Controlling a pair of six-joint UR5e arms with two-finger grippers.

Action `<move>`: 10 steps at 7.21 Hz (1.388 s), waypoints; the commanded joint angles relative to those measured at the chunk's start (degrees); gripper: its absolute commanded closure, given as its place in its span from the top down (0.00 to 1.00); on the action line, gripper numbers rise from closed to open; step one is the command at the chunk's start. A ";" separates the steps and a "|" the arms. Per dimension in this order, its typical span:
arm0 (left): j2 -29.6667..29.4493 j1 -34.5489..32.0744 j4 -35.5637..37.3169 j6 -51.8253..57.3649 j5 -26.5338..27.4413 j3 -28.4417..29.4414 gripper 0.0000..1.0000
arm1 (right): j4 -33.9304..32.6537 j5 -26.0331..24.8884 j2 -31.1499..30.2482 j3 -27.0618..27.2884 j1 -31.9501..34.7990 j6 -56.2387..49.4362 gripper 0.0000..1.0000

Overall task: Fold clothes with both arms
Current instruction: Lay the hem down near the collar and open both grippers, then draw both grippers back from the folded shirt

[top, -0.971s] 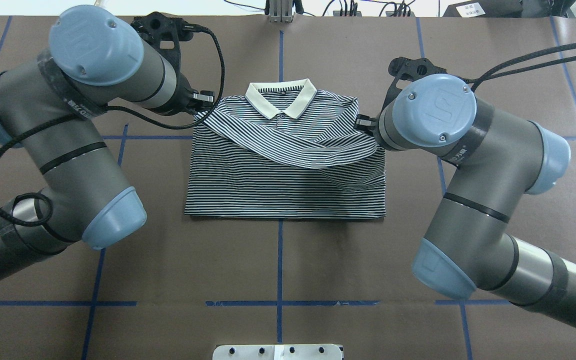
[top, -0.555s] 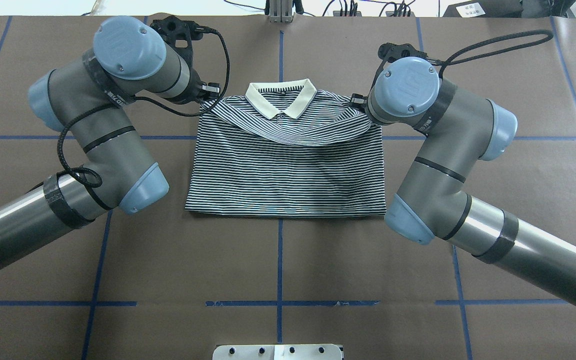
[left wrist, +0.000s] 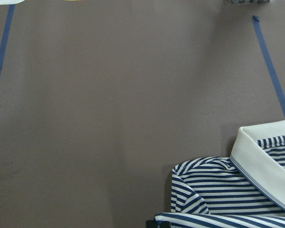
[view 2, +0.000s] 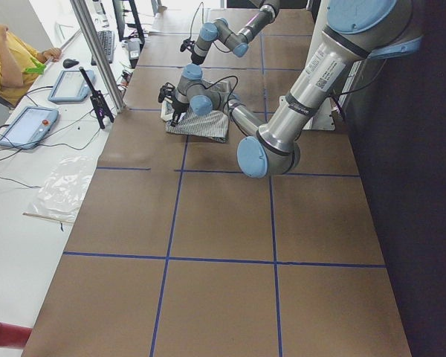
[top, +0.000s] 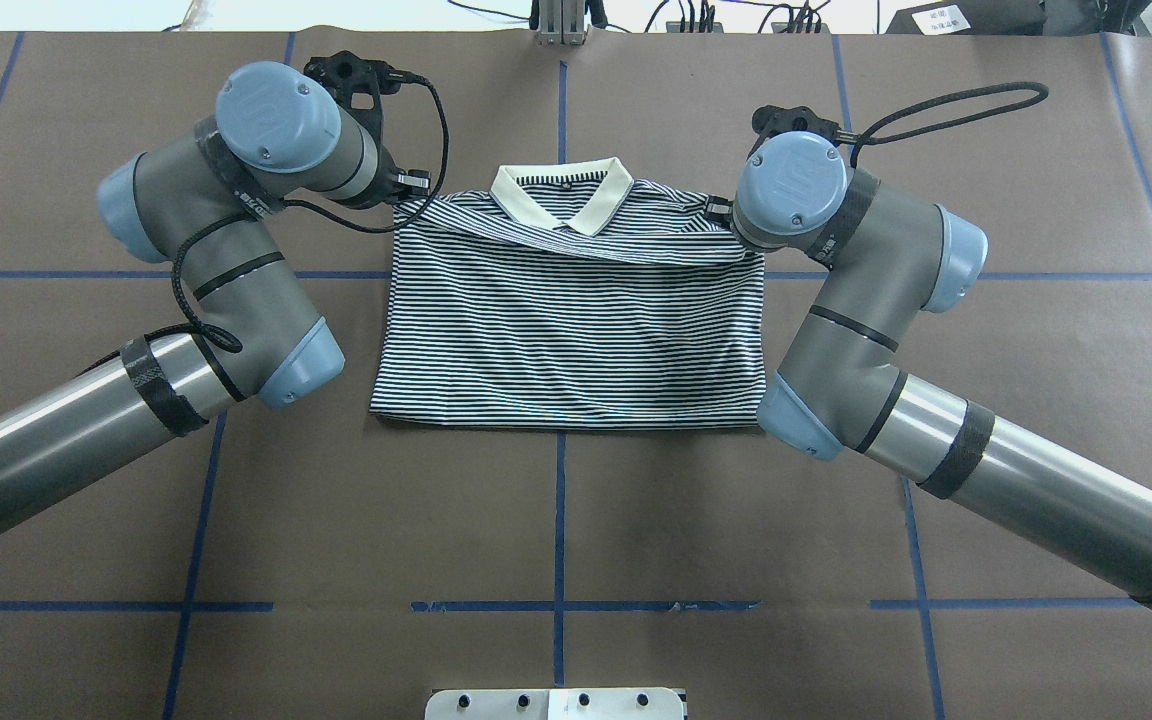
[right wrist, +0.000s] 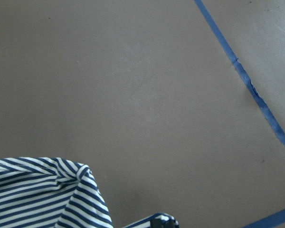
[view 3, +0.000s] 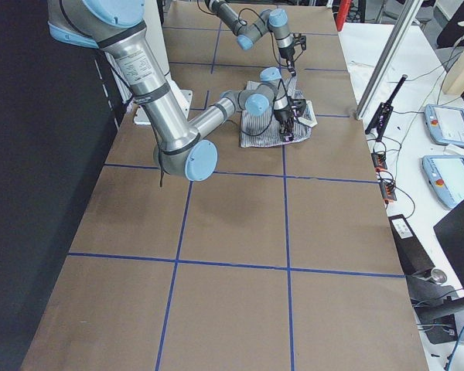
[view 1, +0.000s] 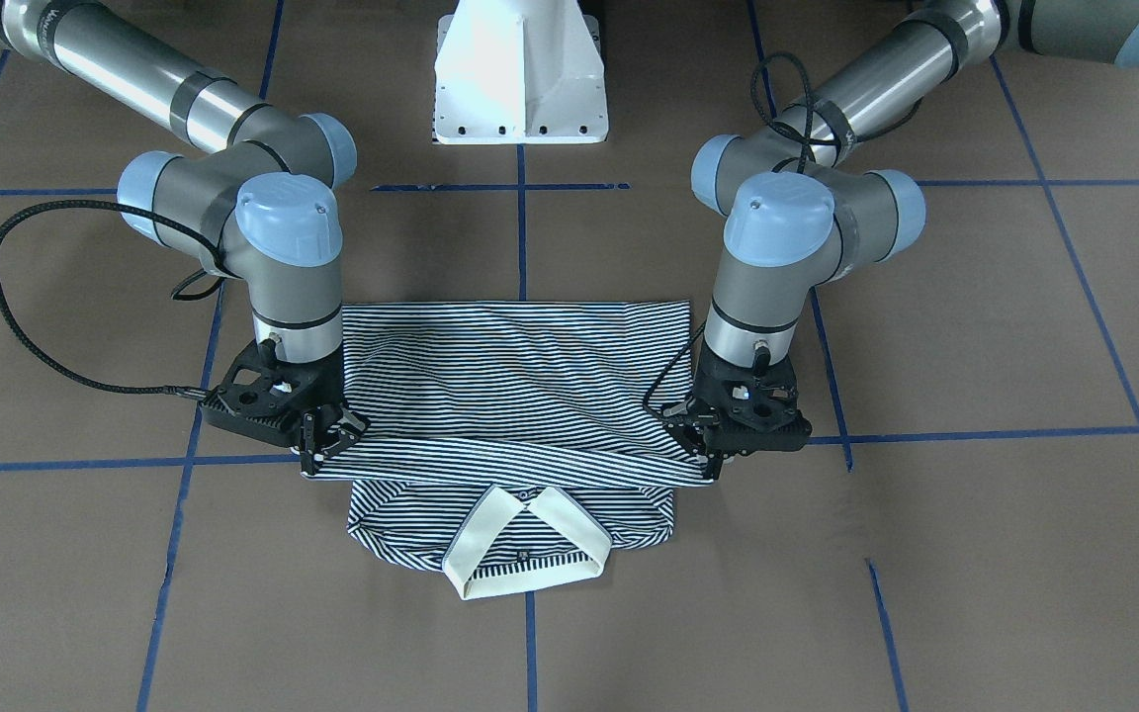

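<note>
The navy-and-white striped polo shirt (top: 566, 330) lies on the brown table, collar (top: 561, 200) at the far side. Its near half is folded up over the chest, and the carried edge stretches taut just below the collar (view 1: 530, 554). My left gripper (top: 414, 190) is shut on that edge's left end, on the right in the front-facing view (view 1: 713, 465). My right gripper (top: 719, 210) is shut on the other end (view 1: 327, 450). The left wrist view shows the striped shoulder (left wrist: 213, 190) and collar (left wrist: 266, 161). The right wrist view shows a striped corner (right wrist: 38, 194).
Blue tape lines (top: 560, 520) grid the brown tabletop. The white pedestal base (view 1: 520, 69) stands at the robot's side. A bench with tablets (view 2: 30, 123) and a seated person (view 2: 7, 59) runs along the table's far side. Cables loop from both wrists.
Both arms have carried the held edge further toward the collar and lowered. The sagging fold across the chest has pulled straight and flat.
</note>
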 commanded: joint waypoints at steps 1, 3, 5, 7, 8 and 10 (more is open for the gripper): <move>0.86 0.45 -1.14 2.80 0.07 0.71 0.99 | 0.13 0.09 -0.29 -1.61 -0.15 -0.25 0.63; 5.75 0.45 -2.11 6.96 -0.72 -6.97 1.00 | 1.43 0.17 -0.12 -1.18 0.01 -7.14 1.00; 10.96 1.41 -2.11 6.79 -5.09 -14.55 1.00 | 1.71 6.21 -0.81 -0.13 3.34 -13.66 1.00; 18.24 6.85 -2.55 6.00 -4.77 -21.06 1.00 | 8.77 7.72 -4.32 1.81 3.62 -14.57 1.00; 22.01 8.69 -2.72 4.17 -4.68 -23.87 1.00 | 9.87 8.26 -5.03 1.82 3.71 -14.66 1.00; 22.84 13.95 -6.49 -4.32 -0.32 -22.25 0.63 | 9.88 8.26 -4.95 1.82 3.80 -14.66 1.00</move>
